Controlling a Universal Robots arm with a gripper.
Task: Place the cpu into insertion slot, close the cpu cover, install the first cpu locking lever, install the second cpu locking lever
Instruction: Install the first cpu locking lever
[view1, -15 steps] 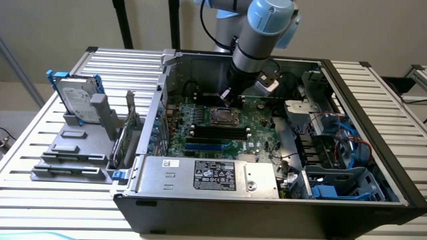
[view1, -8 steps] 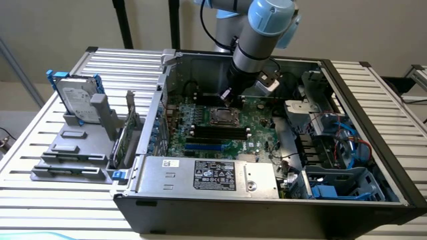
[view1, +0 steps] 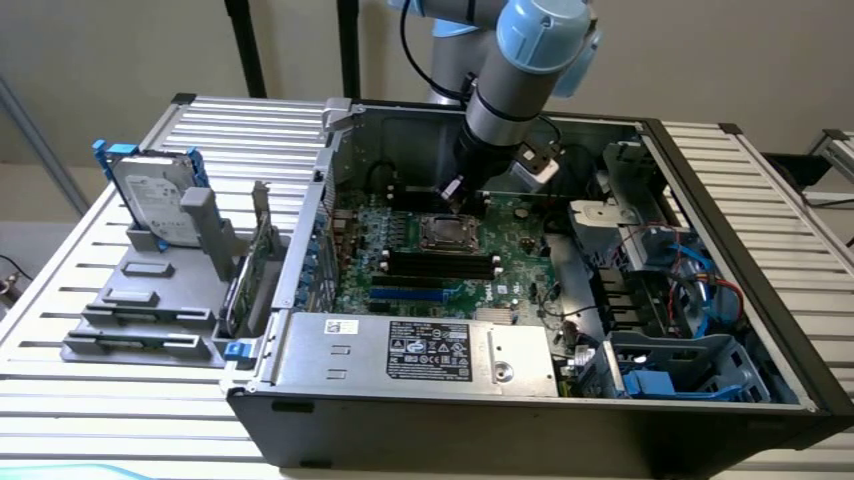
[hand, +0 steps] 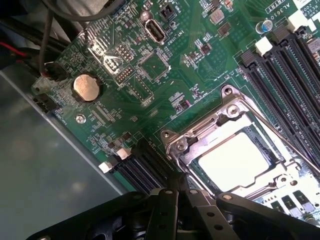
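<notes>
The exterior view shows an open black computer case (view1: 534, 420) lying on its side on a slatted metal table (view1: 80, 400). A grey and blue robot arm (view1: 514, 80) reaches down into the case from above. Its gripper (view1: 451, 192) hangs just over the green motherboard (view1: 514, 250), right beside the far edge of the insertion slot (view1: 445, 233), a small silvery square near the board's middle. Long black memory slots (view1: 441, 265) lie just in front of the slot, and a grey power-supply box (view1: 414, 350) fills the near side of the case. Outside the case, toward the exterior view's left, a hard drive (view1: 150, 200) stands upright in a grey rack (view1: 134, 300). The wrist view looks closely at the board. The cpu (hand: 235, 160) sits flat in the socket, its pale metal face showing through the window of the cpu cover (hand: 212, 125), which lies down over it as a silvery frame. The black gripper (hand: 177, 176) is clenched, fingertips together with nothing seen between them, right at a corner of that frame. A round coin battery (hand: 86, 87) sits well apart on the board.
</notes>
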